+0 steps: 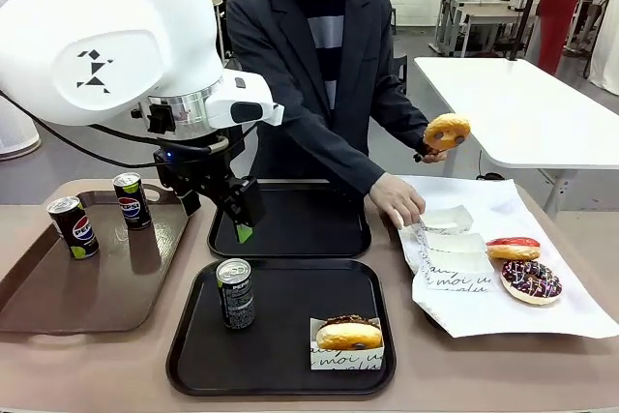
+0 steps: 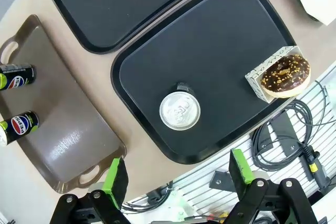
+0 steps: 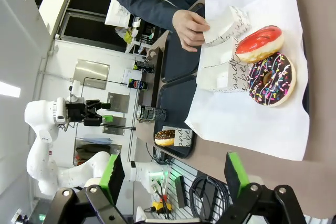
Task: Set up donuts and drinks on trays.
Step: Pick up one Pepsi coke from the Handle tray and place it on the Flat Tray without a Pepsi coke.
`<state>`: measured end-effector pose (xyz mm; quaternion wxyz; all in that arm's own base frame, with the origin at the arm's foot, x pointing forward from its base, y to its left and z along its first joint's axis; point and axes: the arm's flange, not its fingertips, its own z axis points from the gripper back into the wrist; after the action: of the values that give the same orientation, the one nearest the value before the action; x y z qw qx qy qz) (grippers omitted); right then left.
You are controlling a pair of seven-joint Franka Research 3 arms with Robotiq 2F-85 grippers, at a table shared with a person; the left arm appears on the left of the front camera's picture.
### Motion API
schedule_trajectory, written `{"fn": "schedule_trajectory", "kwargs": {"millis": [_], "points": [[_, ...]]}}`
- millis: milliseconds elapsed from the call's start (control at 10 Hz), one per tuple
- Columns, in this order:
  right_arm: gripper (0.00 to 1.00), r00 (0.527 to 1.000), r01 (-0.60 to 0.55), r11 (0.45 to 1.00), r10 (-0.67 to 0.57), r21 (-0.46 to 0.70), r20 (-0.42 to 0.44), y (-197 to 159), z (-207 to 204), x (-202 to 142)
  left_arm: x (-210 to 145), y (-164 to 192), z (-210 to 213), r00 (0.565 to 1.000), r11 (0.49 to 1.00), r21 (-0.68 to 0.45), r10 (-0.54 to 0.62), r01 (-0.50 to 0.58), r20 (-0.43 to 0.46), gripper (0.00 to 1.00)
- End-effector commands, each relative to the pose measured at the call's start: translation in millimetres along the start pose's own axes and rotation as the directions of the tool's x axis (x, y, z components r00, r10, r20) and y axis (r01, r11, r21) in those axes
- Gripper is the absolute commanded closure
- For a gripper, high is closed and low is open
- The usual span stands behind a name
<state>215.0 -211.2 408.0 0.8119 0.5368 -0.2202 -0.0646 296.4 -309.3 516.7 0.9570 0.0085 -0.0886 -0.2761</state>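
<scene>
A Pepsi can [image 1: 235,293] stands at the left of the near black tray [image 1: 280,374], and a chocolate donut in a white sleeve [image 1: 348,336] sits at its front right. My left gripper [image 1: 218,212] hangs open above the can [image 2: 179,110], empty [image 2: 177,174]. The far black tray [image 1: 290,224] is bare. The person holds a yellow-orange donut [image 1: 447,131] up in one hand; the other hand [image 1: 397,198] rests on a paper sleeve [image 1: 447,220]. My right gripper [image 3: 173,174] is open, facing a red donut [image 3: 260,43] and a sprinkled chocolate donut [image 3: 271,78].
A brown tray with handles [image 1: 97,287] at the left carries two more cans [image 1: 74,227] [image 1: 132,200]. White paper [image 1: 542,321] at the right holds the loose donuts and several empty sleeves [image 1: 455,263]. A white table [image 1: 522,103] stands behind at the right.
</scene>
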Motion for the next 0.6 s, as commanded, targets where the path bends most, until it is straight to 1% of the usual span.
{"fn": "schedule_trajectory", "kwargs": {"millis": [0, 100, 200, 300, 400, 500], "points": [[0.00, 1.000, -0.016, 1.000, 0.016, 0.025, 0.017, -0.1, 0.4, 3.0, 15.1, 61.9, -3.4, 0.997, 0.996, -0.062, 0.053, -0.057, -0.051, 0.00], [0.00, 1.000, -0.016, 1.000, 0.016, 0.025, 0.017, -0.1, 0.4, 3.0, 12.8, 108.8, -7.4, 0.992, 0.992, -0.054, 0.110, -0.114, -0.067, 0.00], [0.00, 1.000, -0.016, 1.000, 0.016, 0.025, 0.017, -0.1, 0.4, 3.0, 2.2, 151.0, -10.7, 0.983, 0.984, -0.034, 0.172, -0.175, -0.067, 0.00], [0.00, 1.000, -0.016, 1.000, 0.016, 0.025, 0.017, -0.1, 0.4, 3.0, -0.4, 189.7, -10.8, 0.975, 0.978, -0.015, 0.207, -0.209, -0.078, 0.00], [0.00, 1.000, -0.016, 1.000, 0.016, 0.025, 0.017, -0.1, 0.4, 3.0, -13.4, 224.3, -9.9, 0.959, 0.961, 0.007, 0.276, -0.276, -0.068, 0.00], [0.00, 1.000, -0.016, 1.000, 0.016, 0.025, 0.017, -0.1, 0.4, 3.0, -22.4, 250.4, -8.9, 0.943, 0.945, 0.015, 0.327, -0.327, -0.062, 0.00]]}}
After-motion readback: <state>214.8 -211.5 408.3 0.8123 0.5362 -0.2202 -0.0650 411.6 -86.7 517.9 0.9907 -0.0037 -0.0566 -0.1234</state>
